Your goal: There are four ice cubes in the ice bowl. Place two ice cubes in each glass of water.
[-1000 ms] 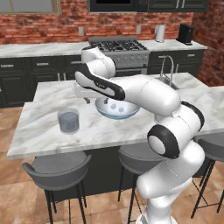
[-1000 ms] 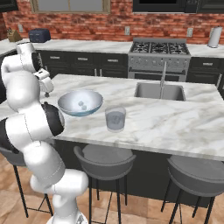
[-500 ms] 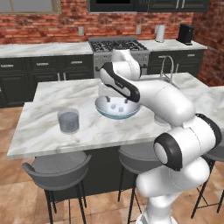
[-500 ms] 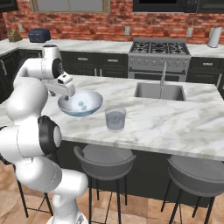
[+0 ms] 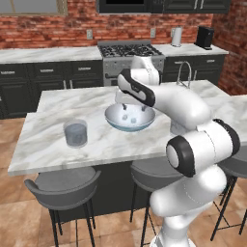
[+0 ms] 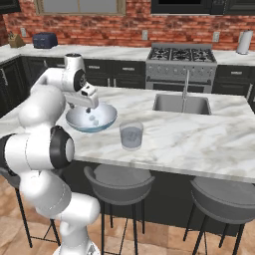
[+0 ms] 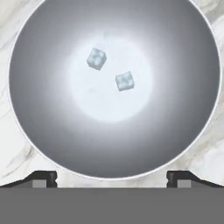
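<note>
From my remote seat, the nearest things are three round grey bar stools; one (image 5: pixel 62 183) stands tucked against the front of a marble island counter (image 5: pixel 43 144).

On the counter, near its front edge, stands a clear glass of water (image 5: pixel 75 133), upright and filled with greyish-blue water. I cannot see any ice in it. In the right base view the same kind of glass (image 6: pixel 131 135) stands just to the right of the ice bowl (image 6: pixel 107 118), apart from it. The right base view gives me one glass, the left one glass and part of another behind the arm.

The ice bowl (image 5: pixel 115 124) sits farther back, toward the middle of the counter, wide and shallow, pale blue-grey. From the left base view I see small pale ice cubes (image 5: pixel 134 118) inside it, but cannot count them there.

My gripper (image 5: pixel 131 106) hangs directly over the bowl, pointing down, its fingers spread wide and holding nothing. In the right base view the gripper (image 6: pixel 90 107) is just above the bowl's rim.

The hand view looks straight down into the ice bowl (image 7: pixel 39 131). Here two ice cubes (image 7: pixel 96 58) lie near the bright centre, close together but not touching.

Behind the bowl, the right base view shows a sink (image 6: pixel 181 104) set in the island. Farthest back are a stove (image 5: pixel 129 50) and a brick wall (image 5: pixel 72 24).
</note>
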